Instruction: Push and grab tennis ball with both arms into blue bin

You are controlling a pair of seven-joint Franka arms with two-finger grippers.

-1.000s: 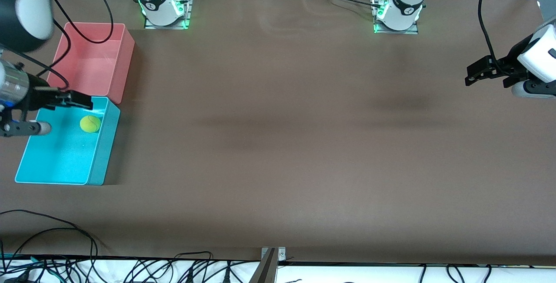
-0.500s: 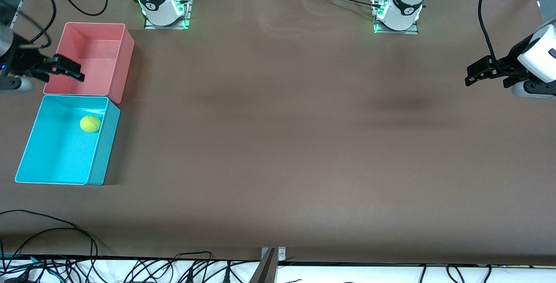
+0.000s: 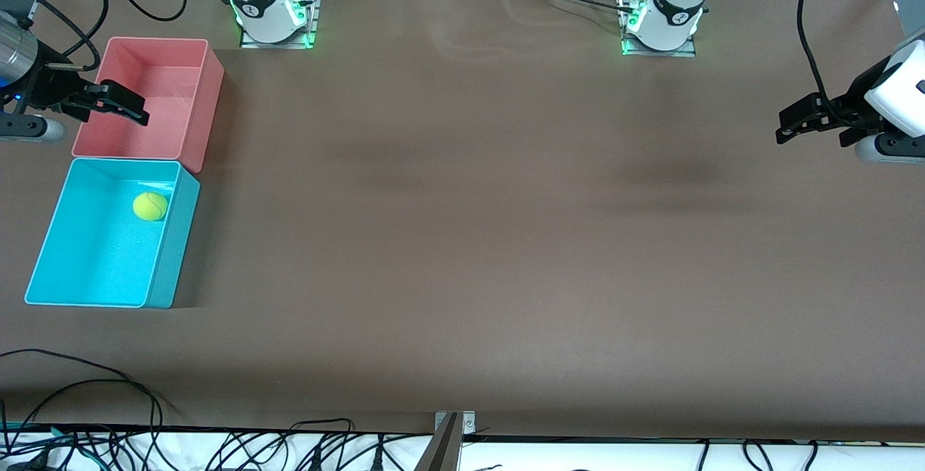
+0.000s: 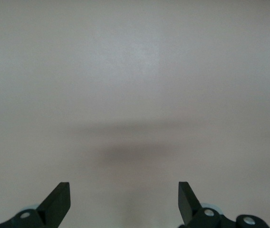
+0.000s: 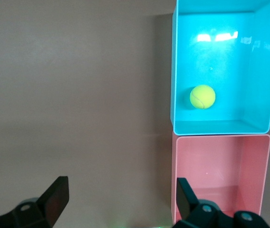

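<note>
**Ball in the blue bin, both grippers empty**

The tennis ball (image 3: pixel 150 206) lies in the blue bin (image 3: pixel 163 261), near its corner closest to the pink bin (image 3: pixel 204 102) — the 2 bins touch. The right gripper (image 3: pixel 115 101) hangs over the pink bin, fingers apart. The left gripper (image 3: pixel 798 123) waits over bare table (image 3: pixel 470 240) at its own end, fingers spread.

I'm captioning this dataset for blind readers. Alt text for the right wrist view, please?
A tennis ball lies in the blue bin, which sits against an empty pink bin on a brown table. The open right gripper hangs above.
</note>
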